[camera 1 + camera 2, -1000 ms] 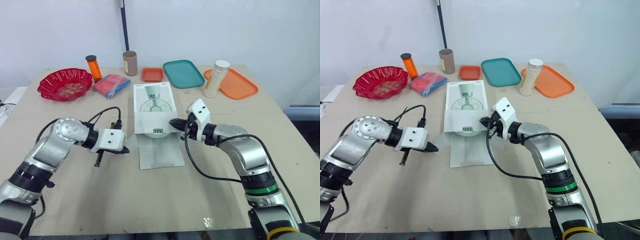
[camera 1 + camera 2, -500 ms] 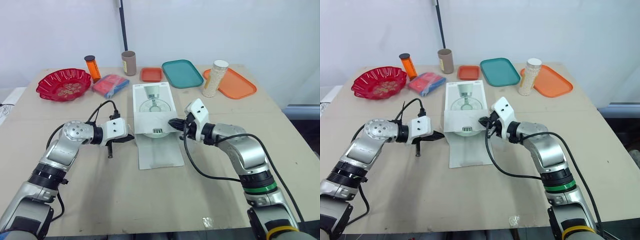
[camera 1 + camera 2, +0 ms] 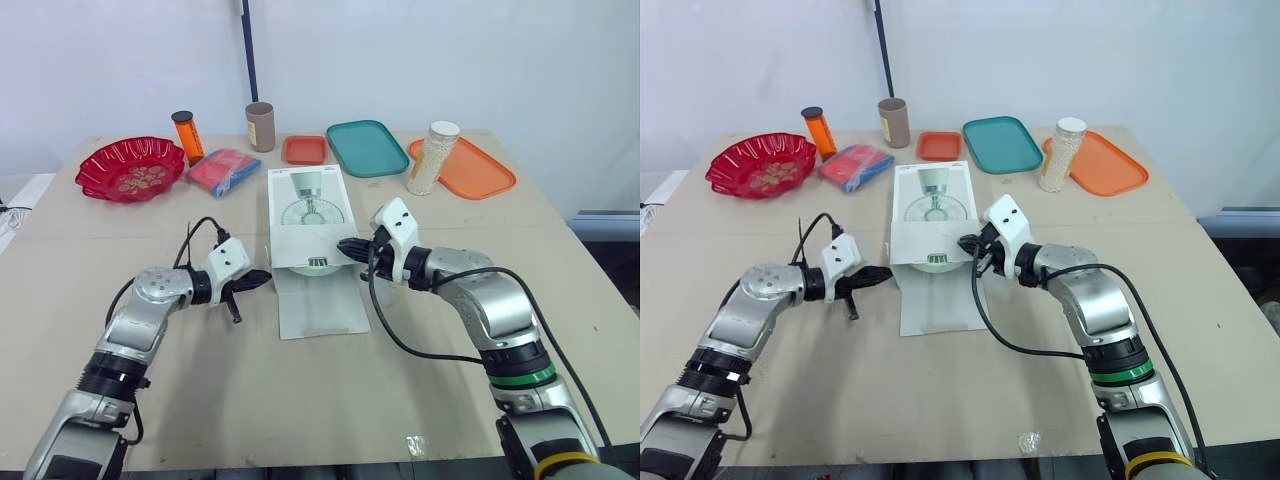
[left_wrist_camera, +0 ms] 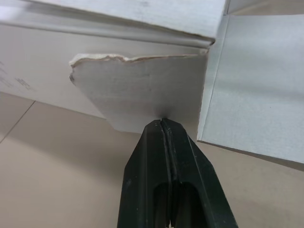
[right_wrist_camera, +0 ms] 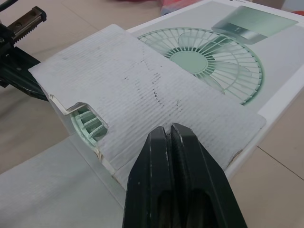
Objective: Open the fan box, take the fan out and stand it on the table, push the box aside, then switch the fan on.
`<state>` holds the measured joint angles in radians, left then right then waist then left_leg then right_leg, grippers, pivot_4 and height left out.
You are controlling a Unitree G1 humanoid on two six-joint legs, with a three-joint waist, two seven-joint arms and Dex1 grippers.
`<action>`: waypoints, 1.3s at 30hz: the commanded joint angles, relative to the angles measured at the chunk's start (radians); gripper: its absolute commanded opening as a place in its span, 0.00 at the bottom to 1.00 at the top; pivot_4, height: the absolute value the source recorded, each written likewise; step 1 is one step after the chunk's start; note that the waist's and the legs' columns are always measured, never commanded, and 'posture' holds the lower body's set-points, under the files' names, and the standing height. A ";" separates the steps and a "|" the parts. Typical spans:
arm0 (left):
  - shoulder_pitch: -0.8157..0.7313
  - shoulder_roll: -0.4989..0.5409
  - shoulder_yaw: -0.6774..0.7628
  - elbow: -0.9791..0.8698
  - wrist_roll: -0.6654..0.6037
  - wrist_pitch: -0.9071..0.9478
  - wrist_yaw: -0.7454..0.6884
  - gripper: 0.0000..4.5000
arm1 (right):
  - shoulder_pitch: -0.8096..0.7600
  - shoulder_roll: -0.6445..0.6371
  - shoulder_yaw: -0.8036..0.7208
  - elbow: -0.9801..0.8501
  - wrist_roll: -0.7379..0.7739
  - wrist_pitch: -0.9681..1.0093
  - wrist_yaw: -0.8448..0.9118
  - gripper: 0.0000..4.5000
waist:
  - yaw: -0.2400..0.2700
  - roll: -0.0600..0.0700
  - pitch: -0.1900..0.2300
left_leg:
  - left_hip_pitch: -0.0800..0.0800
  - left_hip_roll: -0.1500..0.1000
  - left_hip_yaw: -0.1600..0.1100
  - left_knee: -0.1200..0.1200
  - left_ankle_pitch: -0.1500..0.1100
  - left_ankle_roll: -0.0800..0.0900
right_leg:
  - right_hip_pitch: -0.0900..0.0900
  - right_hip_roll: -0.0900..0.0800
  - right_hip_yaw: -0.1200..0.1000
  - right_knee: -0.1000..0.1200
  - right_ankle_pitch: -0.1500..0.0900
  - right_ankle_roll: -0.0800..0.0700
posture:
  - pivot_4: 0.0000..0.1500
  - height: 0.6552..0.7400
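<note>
Fan box lies flat between our claws. Left gripper - fingers pressed together, empty, tips touching the side flap. Right gripper - likewise closed, tips on the end flap.

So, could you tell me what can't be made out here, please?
Fan: mostly inside the box; a bit of green grille peeks through the front flap's cutout, right wrist view.
Fan's switch: covered by the box.
Print on the box's side, left wrist view: too small to read.
Left claw: its own tips hide whether it touches the side flap.
</note>
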<state>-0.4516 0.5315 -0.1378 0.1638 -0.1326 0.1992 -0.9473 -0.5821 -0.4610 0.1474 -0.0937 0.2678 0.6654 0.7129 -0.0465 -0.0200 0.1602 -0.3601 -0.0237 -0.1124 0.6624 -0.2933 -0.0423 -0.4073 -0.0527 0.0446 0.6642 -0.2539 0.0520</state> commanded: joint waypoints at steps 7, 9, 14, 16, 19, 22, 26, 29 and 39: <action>0.026 -0.024 0.056 -0.080 -0.097 0.069 0.006 0.00 | 0.026 -0.002 0.028 0.008 -0.007 0.033 0.009 0.03 | 0.000 0.000 0.000 | 0.000 0.000 0.000 0.000 0.000 0.000 | 0.000 0.000 0.000 0.000 0.000 0.000 | 1.00 1.00; 0.038 -0.025 0.061 -0.098 -0.111 0.089 0.008 0.00 | 0.026 -0.003 0.028 0.006 -0.006 0.035 0.010 0.03 | 0.000 0.000 0.000 | 0.000 0.000 0.000 0.000 0.000 0.000 | 0.000 0.000 0.000 0.000 0.000 0.000 | 1.00 1.00; 0.112 0.001 0.096 -0.196 -0.164 0.159 0.005 0.00 | 0.020 -0.004 0.028 0.008 -0.005 0.038 0.015 0.03 | 0.000 0.000 0.000 | 0.000 0.000 0.000 0.000 0.000 0.000 | 0.000 0.000 0.000 0.000 0.000 0.000 | 1.00 1.00; 0.155 0.017 0.123 -0.262 -0.208 0.208 0.002 0.00 | 0.016 -0.004 0.028 0.011 -0.004 0.038 0.018 0.03 | 0.000 0.000 0.000 | 0.000 0.000 0.000 -0.001 0.000 0.000 | 0.000 0.000 0.000 0.000 0.000 0.000 | 1.00 1.00; 0.220 0.029 0.164 -0.360 -0.292 0.296 0.004 0.00 | 0.013 -0.007 0.032 0.022 -0.010 0.034 0.023 0.03 | 0.000 0.000 0.000 | 0.000 0.000 0.000 -0.001 0.000 0.000 | 0.000 0.000 0.000 0.000 0.000 0.000 | 1.00 1.00; 0.307 0.017 0.203 -0.468 -0.401 0.392 0.021 0.00 | 0.012 -0.011 0.035 0.028 -0.011 0.034 0.028 0.03 | -0.001 0.000 0.000 | 0.001 0.001 0.000 -0.002 0.000 0.000 | 0.000 0.000 0.001 0.000 0.000 0.000 | 1.00 1.00; 0.362 -0.026 0.223 -0.567 -0.494 0.477 0.099 0.00 | 0.009 -0.015 0.040 0.028 -0.012 0.037 0.041 0.03 | 0.000 0.000 0.000 | 0.002 0.001 0.000 -0.002 0.000 0.000 | 0.001 -0.001 0.001 0.000 0.000 0.000 | 1.00 1.00; 0.370 -0.051 0.225 -0.608 -0.546 0.525 0.149 0.00 | 0.008 -0.019 0.047 0.027 -0.013 0.041 0.049 0.03 | 0.001 -0.001 -0.001 | 0.002 0.000 0.000 -0.002 0.000 -0.001 | 0.001 -0.001 0.000 0.000 0.000 0.000 | 1.00 1.00; 0.399 -0.117 0.244 -0.683 -0.739 0.650 0.287 0.00 | -0.012 -0.024 0.059 0.032 -0.016 0.045 0.060 0.03 | 0.001 -0.002 -0.001 | 0.002 0.000 0.001 -0.003 0.000 -0.001 | 0.001 -0.001 0.000 -0.001 0.000 -0.001 | 1.00 1.00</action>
<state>-0.0618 0.4188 0.0934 -0.4639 -0.8273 0.8359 -0.6779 -0.6044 -0.4792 0.1794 -0.0888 0.2664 0.6823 0.7618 -0.0450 -0.0218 0.1589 -0.3580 -0.0234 -0.1119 0.6595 -0.2932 -0.0433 -0.4064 -0.0535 0.0450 0.6634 -0.2543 0.0514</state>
